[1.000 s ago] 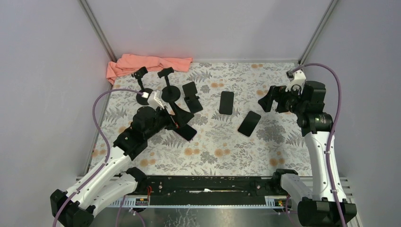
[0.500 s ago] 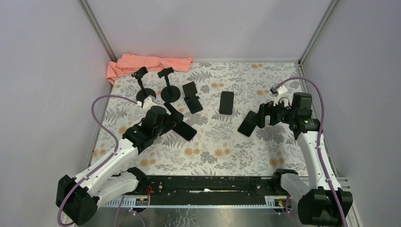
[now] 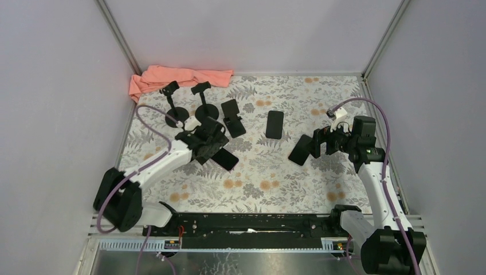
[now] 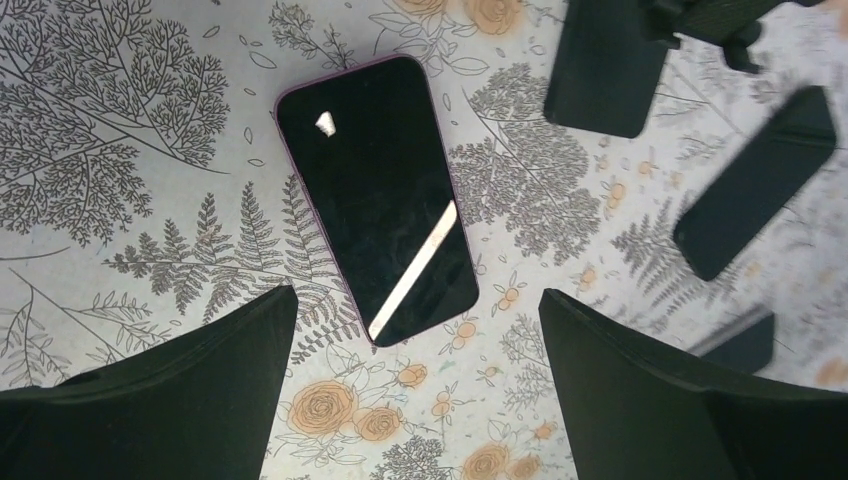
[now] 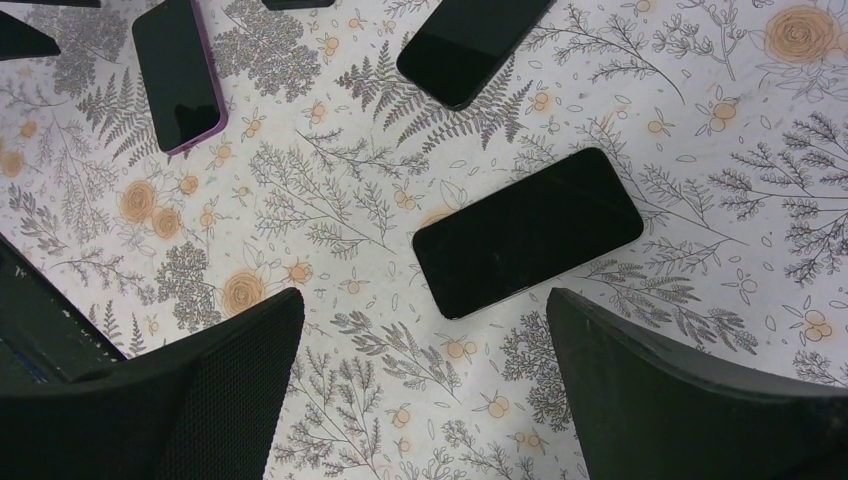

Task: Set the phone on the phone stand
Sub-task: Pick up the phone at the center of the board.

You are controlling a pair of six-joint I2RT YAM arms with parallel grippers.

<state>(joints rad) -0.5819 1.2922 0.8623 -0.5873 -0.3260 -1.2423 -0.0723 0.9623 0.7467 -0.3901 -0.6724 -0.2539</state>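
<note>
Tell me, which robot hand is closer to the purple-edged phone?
Left. The left gripper hangs open directly above the purple-edged phone; the right gripper, also open, is across the table, above a different black phone.

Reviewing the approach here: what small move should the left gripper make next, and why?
Probably lower the left gripper straight down. Its jaws stand open and the purple-edged phone lies flat on the table between its fingers, untouched, so descending would bracket the phone's long edges for a grasp.
</note>
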